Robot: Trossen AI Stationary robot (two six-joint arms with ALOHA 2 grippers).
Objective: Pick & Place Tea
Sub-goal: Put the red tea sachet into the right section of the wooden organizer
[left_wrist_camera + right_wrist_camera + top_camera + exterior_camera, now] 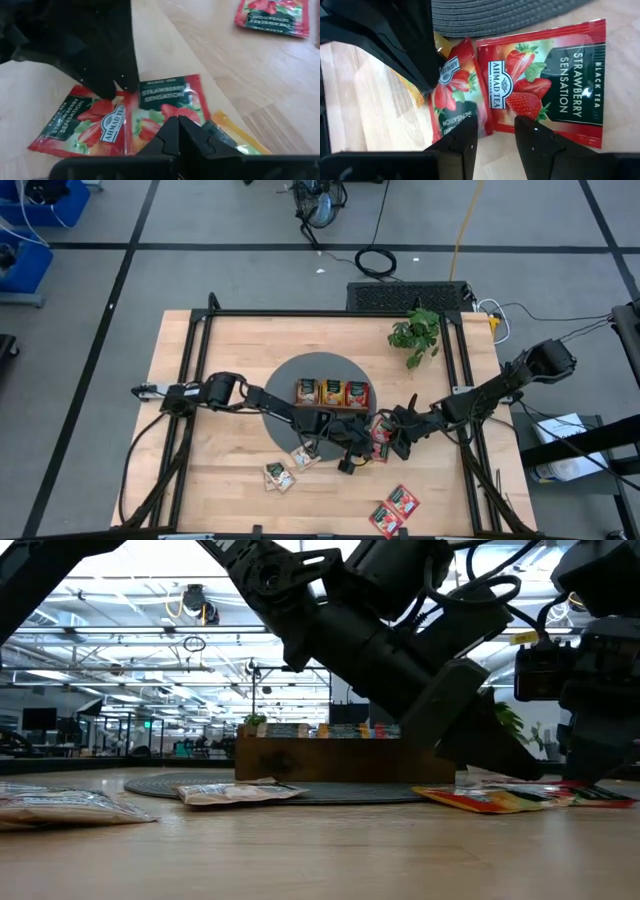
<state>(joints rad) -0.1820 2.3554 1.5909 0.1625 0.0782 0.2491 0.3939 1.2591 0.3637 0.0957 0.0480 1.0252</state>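
Observation:
Two red strawberry tea sachets [545,75] [455,95] lie flat side by side on the wood, just off the grey round mat [285,425]. An orange sachet [235,135] lies partly under them. My left gripper [178,122] is shut, and its tips are low over one red sachet [167,97]. My right gripper [496,131] stands open over the seam between the two red sachets. It comes from the table's right and faces the left gripper [415,50]. My left gripper slants down from the table's left with shut tips at the red sachet's face [172,107]. I cannot tell whether it touches. My right gripper slants down from the table's right, one finger [535,137] over each red sachet. I cannot tell whether it touches.
The wooden tray [332,392] with upright sachets stands on the mat behind the grippers. Beige sachets [280,476] [304,458] lie toward the near left and a red pair [394,507] at the near right. A small green plant [417,332] stands at the far right.

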